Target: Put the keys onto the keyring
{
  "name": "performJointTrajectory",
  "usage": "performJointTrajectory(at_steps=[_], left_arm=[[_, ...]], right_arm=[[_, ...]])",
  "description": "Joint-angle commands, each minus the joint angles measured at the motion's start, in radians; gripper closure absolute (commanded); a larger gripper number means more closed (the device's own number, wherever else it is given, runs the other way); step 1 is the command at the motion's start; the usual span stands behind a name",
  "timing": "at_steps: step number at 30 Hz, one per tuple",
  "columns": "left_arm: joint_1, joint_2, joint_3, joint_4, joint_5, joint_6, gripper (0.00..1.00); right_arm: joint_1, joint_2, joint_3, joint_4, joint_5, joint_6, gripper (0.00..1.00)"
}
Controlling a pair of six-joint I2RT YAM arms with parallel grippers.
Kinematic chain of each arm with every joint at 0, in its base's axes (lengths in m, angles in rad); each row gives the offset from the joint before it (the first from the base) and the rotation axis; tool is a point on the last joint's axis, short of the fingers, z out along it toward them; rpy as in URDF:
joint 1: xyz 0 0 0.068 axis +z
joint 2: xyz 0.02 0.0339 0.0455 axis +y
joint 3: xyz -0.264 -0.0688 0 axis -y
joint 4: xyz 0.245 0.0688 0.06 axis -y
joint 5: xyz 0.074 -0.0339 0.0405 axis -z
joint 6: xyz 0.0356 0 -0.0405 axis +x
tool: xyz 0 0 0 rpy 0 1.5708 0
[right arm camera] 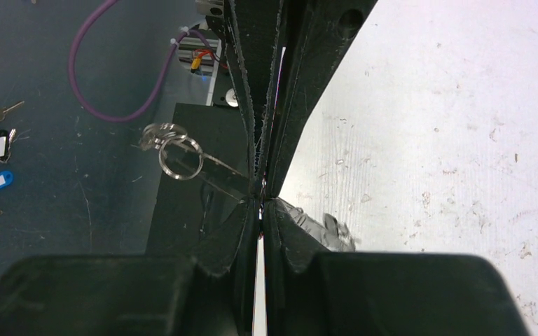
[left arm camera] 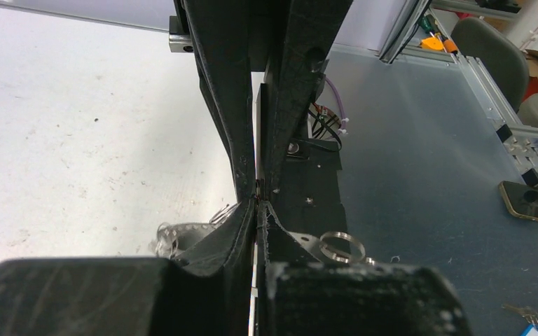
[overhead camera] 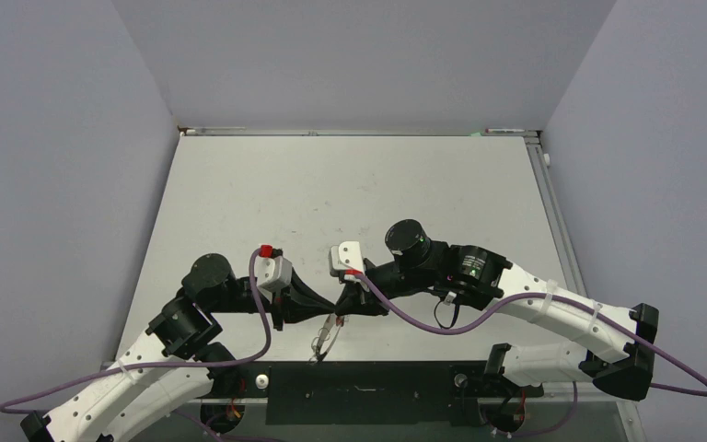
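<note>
Our left gripper (overhead camera: 328, 309) and right gripper (overhead camera: 346, 298) meet tip to tip, both clamped shut, seemingly to share the split ring (right arm camera: 162, 159) dangling beside them.

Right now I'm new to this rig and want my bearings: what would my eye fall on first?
The left pincer and right pincer, both shut, meet tip to tip over the near edge of the table. Small metal rings with a touch of red poke out right beside the tips.

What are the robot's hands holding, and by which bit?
Both the left hand and the right hand look shut on the keyring, tip to tip, at one edge; the rest hangs free. The exact spot is hidden.
</note>
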Motion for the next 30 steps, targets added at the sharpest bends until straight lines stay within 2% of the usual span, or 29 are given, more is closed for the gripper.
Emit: performJointTrajectory(at_steps=[1, 17, 19, 22, 24, 30], left_arm=[[-0.004, -0.022, 0.021, -0.015, -0.024, 0.040, 1.00], [0.003, -0.052, -0.022, 0.077, -0.015, 0.002, 1.00], [0.010, -0.063, -0.021, 0.078, -0.017, 0.001, 1.00], [0.023, -0.082, -0.027, 0.096, -0.014, -0.012, 1.00], [0.033, -0.100, -0.037, 0.126, -0.007, -0.028, 1.00], [0.065, -0.168, -0.087, 0.256, 0.039, -0.094, 1.00]], right_arm=[[0.009, -0.034, -0.001, 0.123, -0.026, 0.009, 0.95], [0.015, -0.052, -0.007, 0.201, -0.004, 0.039, 0.94], [0.015, -0.064, -0.016, 0.221, 0.027, 0.053, 0.85], [0.015, -0.098, -0.041, 0.269, 0.064, 0.078, 0.63], [0.015, -0.123, -0.063, 0.302, 0.085, 0.095, 0.54], [0.014, -0.208, -0.144, 0.431, 0.145, 0.147, 0.52]])
